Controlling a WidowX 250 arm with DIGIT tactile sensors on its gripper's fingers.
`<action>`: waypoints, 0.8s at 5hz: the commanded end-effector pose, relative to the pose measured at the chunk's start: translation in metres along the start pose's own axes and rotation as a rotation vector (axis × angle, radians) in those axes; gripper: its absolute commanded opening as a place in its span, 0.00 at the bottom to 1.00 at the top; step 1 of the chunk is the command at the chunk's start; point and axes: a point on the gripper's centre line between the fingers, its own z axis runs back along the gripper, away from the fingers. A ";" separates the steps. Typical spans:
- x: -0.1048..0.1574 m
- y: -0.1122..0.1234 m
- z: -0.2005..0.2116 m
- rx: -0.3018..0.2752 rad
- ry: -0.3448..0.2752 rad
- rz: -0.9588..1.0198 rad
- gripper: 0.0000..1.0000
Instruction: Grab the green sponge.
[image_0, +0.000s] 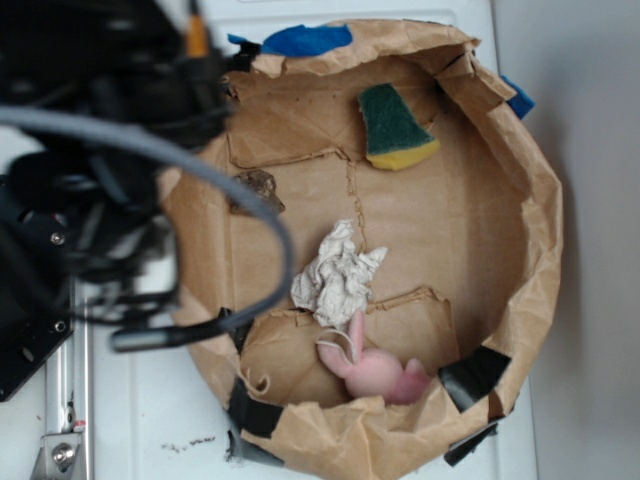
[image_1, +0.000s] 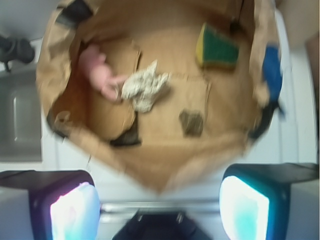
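Gripper (image_1: 160, 207) fingers (image_1: 75, 212) spread wide, grasping nothing. Far ahead, beyond the right fingertip: dark green trapezoid sponge with yellow foam layer (image_1: 216, 46), inside the brown paper enclosure (image_1: 165, 172).

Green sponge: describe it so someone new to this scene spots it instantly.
Look inside the round brown paper enclosure on the white surface. The green sponge lies flat near its far wall, apart from the crumpled white paper wad, pink toy and brown rock. Only it is dark green on top with a yellow foam edge.
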 end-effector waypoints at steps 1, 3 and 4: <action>0.025 0.003 -0.001 0.005 -0.048 -0.130 1.00; 0.025 0.003 -0.001 0.005 -0.048 -0.130 1.00; 0.035 0.001 -0.026 -0.015 -0.032 -0.216 1.00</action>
